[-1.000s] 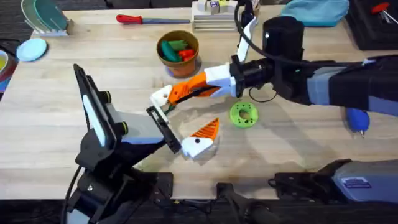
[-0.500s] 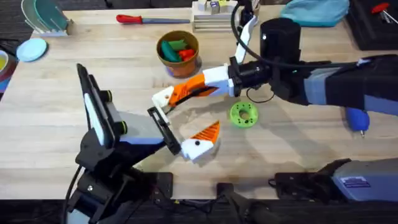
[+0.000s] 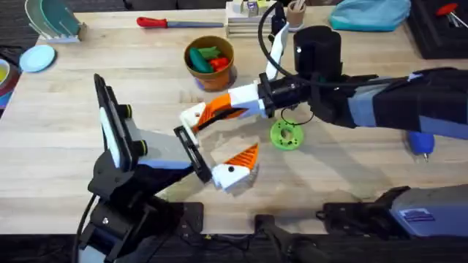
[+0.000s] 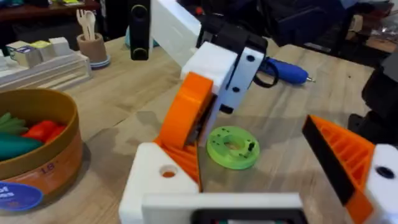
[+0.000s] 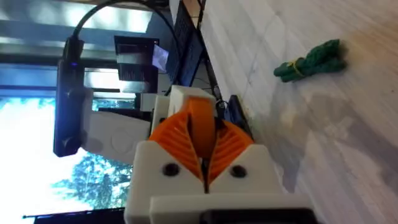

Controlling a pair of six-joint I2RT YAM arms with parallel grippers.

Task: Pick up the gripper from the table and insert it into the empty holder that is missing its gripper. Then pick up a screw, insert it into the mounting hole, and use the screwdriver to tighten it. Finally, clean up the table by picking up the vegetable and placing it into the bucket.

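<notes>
Wooden bench (image 3: 66, 146), mid-repair: the right tool (image 3: 216, 109), pressed together on an orange wedge (image 4: 185, 115), reaches in low just in front of the pot (image 3: 208, 58). Its arm is stretched level across the bench, apparently to seat the wedge in the white block (image 4: 155, 180) it touches. The left tool (image 3: 212, 144), spread wide and tilted up, presents that block. Toy greens (image 5: 311, 60) lie uncollected.

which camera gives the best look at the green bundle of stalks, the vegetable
The right wrist view: the vegetable lies in full on bare table, clear of the right gripper. I cannot pick it out in the overhead or left wrist views.
</notes>
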